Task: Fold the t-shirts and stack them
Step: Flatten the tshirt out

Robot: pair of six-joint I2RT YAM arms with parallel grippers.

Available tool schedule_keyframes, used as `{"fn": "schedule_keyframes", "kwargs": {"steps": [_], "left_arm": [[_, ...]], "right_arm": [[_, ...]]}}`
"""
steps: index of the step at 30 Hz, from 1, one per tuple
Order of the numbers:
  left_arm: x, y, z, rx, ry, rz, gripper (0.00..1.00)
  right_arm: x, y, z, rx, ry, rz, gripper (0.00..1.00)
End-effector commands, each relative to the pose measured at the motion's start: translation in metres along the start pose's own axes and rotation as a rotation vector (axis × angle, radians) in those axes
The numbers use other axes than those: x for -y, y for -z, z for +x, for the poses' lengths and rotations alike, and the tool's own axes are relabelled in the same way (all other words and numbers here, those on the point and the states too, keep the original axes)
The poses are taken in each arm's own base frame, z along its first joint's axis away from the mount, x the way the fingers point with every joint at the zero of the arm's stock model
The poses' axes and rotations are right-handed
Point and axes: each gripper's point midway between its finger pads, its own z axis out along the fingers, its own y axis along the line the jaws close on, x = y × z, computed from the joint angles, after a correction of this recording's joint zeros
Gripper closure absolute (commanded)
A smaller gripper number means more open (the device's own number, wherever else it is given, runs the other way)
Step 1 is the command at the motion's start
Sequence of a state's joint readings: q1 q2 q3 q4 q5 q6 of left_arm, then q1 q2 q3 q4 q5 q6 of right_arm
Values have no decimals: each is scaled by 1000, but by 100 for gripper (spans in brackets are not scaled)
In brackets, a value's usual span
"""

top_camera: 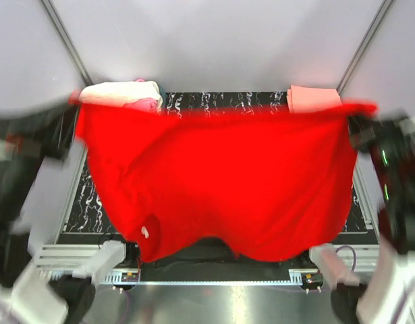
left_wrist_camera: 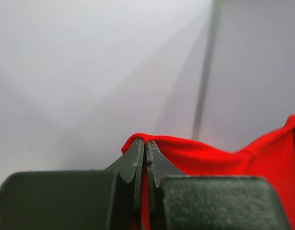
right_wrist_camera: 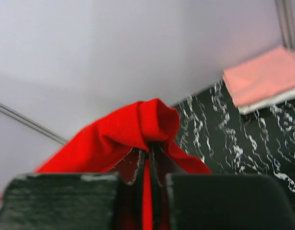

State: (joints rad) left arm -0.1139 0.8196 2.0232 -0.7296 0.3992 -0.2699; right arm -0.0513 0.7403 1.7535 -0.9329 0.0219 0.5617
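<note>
Top external: red t-shirt (top_camera: pixel 220 182) screens table (top_camera: pixel 227 101)

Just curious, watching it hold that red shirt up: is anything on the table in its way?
Nothing visible, though the red shirt hides most of the table. The folded pink shirt and cream pile sit at the far corners.

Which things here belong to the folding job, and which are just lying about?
Job: red shirt, clamped by left gripper and right gripper; cream and pink shirts, back left; folded salmon shirt, back right.
Lying about: marbled mat; frame pole.
</note>
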Motion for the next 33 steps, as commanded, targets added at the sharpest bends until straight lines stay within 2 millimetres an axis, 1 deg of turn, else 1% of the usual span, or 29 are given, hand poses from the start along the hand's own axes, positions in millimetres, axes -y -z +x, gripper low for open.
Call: {"fn": "schedule_keyframes", "kwargs": {"steps": [1, 2, 3, 4, 5, 6, 7, 8, 9, 10, 11, 13, 15, 16, 17, 18, 20, 21, 22, 23, 24, 25, 26, 27, 28, 29, 31, 32, 33], "left_arm": [[-162, -86, 196, -632, 141, -520, 84], [-187, -90, 227, -721, 170, -586, 69], [-198, -84, 269, -876, 260, -632, 64], [-221, -93, 328, -1027, 347, -662, 56], [-216, -94, 353, -1095, 434, -614, 52], [-215, -103, 363, -1084, 449, -600, 45], [-209, -105, 367, -1063, 438, -588, 3], [-201, -91, 391, -1101, 450, -588, 1], [-195, -103, 368, -966, 441, -550, 1], [-193, -100, 369, -952, 447, -547, 1], [-194, -92, 375, -959, 448, -565, 1], [-192, -86, 373, -975, 438, -569, 1], [-191, -77, 373, -994, 421, -581, 1], [-191, -74, 373, -992, 413, -586, 1], [-190, -72, 371, -982, 405, -586, 1], [-188, -67, 368, -966, 399, -583, 1], [-182, -65, 365, -946, 396, -563, 1], [-177, -63, 360, -924, 394, -551, 1], [-173, -57, 367, -940, 400, -543, 1], [-163, -56, 372, -951, 396, -521, 1], [-157, -54, 374, -950, 391, -511, 1], [-150, -46, 390, -995, 395, -507, 1], [-137, -44, 401, -1028, 384, -483, 1], [-131, -42, 413, -1054, 384, -477, 2], [-120, -39, 427, -1086, 373, -465, 2], [-116, -26, 447, -1137, 381, -472, 2], [-109, -24, 469, -1155, 402, -472, 2], [-107, -15, 484, -1187, 411, -483, 3], [-109, -18, 493, -1182, 417, -491, 3]], "right_arm": [[60, -143, 116, -498, -8, 253, 89], [88, -179, 169, -700, -22, 344, 53], [92, -188, 200, -853, -40, 324, 1], [105, -194, 216, -937, -33, 386, 0], [119, -202, 235, -986, -27, 435, 0], [119, -202, 236, -965, -36, 422, 0], [117, -201, 233, -922, -40, 408, 0], [112, -195, 223, -840, -45, 366, 0], [112, -190, 219, -813, -39, 364, 0], [113, -186, 218, -805, -28, 364, 0], [116, -176, 220, -821, -21, 374, 0], [121, -169, 225, -847, -5, 380, 0], [126, -158, 237, -868, -11, 369, 0], [124, -151, 237, -860, -15, 355, 0], [132, -146, 250, -878, -20, 362, 0], [133, -142, 255, -888, -28, 356, 0], [140, -134, 267, -910, -33, 357, 0], [139, -132, 271, -923, -38, 341, 0], [140, -129, 275, -933, -42, 337, 0], [143, -125, 282, -949, -44, 337, 0], [144, -122, 286, -958, -48, 337, 0], [146, -121, 290, -966, -48, 337, 0], [152, -118, 299, -983, -49, 347, 0], [154, -116, 306, -1004, -50, 352, 0], [161, -115, 316, -1040, -51, 371, 0], [165, -114, 324, -1065, -45, 380, 0], [174, -117, 336, -1109, -34, 406, 0], [177, -121, 338, -1108, -29, 412, 0], [179, -125, 340, -1112, -26, 417, 0]]}}
